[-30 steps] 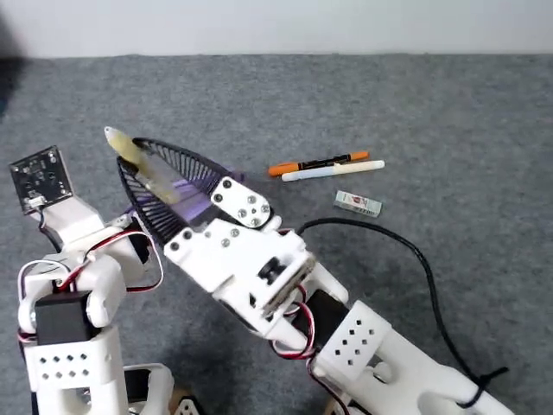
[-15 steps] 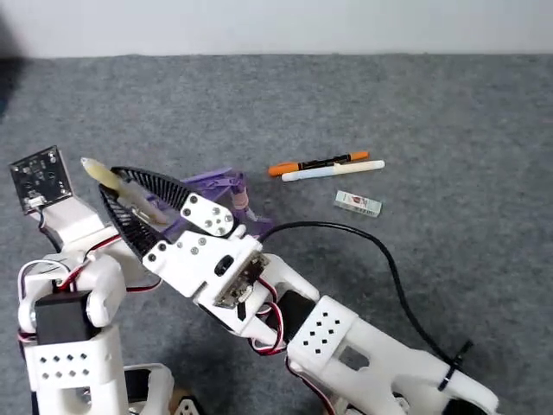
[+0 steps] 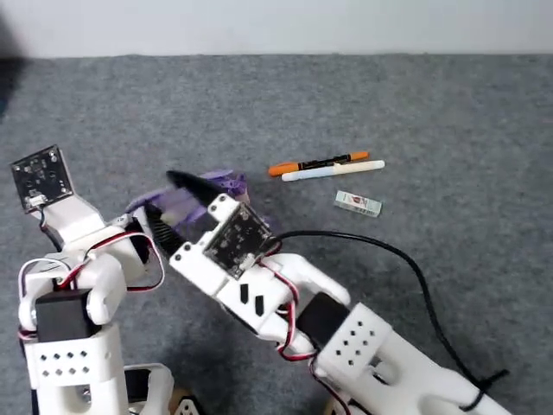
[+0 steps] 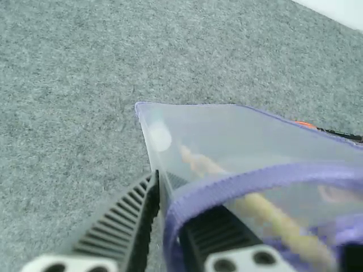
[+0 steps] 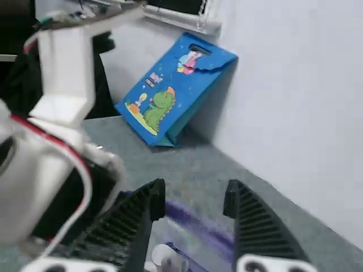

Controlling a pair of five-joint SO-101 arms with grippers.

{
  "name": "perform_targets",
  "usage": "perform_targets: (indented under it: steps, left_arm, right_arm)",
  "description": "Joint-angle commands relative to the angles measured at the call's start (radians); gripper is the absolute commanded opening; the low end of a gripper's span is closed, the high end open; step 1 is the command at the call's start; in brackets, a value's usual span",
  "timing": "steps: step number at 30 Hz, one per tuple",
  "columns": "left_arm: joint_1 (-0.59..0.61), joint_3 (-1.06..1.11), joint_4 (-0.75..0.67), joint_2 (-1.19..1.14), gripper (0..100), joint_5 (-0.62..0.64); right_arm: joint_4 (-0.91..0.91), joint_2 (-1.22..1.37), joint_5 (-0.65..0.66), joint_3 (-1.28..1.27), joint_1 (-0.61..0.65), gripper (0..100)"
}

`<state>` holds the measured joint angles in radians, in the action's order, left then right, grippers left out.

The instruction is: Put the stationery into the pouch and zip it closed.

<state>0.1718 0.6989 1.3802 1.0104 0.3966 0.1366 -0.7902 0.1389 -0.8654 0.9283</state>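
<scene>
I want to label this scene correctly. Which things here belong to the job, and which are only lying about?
Belong to the job:
- pouch
- pale pen, already inside the pouch
- orange pen
- white pen
- small eraser

Only lying about:
- blue paper bag with a dinosaur picture, leaning against the wall

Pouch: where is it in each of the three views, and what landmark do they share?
High view: pouch, purple, left of the orange marker.
Left wrist view: pouch, translucent with a purple edge, between the left fingers.
Right wrist view: pouch, a purple strip beyond the gap between the right fingers.
Shared landmark: the grey mat beneath it.
</scene>
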Motion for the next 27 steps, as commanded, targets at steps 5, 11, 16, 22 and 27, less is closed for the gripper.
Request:
perform_targets:
  steps: [5,11,16,22,27]
  left_arm:
    - [0.003,-0.004,-0.005,0.000,1,0.011]
    - [0.003,-0.004,-0.005,0.000,1,0.011]
    - [0.003,-0.004,-0.005,0.000,1,0.011]
    - [0.003,-0.004,-0.009,0.000,1,0.011]
    - [0.003,-0.004,-0.008,0.000,1,0.011]
  right_arm:
    - [0.071,-0.128,-0.014,0.064,-0.104,14.7]
    - [0.349,-0.122,-0.147,0.199,-0.265,14.5]
    - [0.598,-0.022,-0.252,0.321,-0.461,14.4]
    - [0.782,0.163,-0.222,0.425,-0.598,14.6]
    - [0.947,0.328,-0.127,0.531,-0.630,14.7]
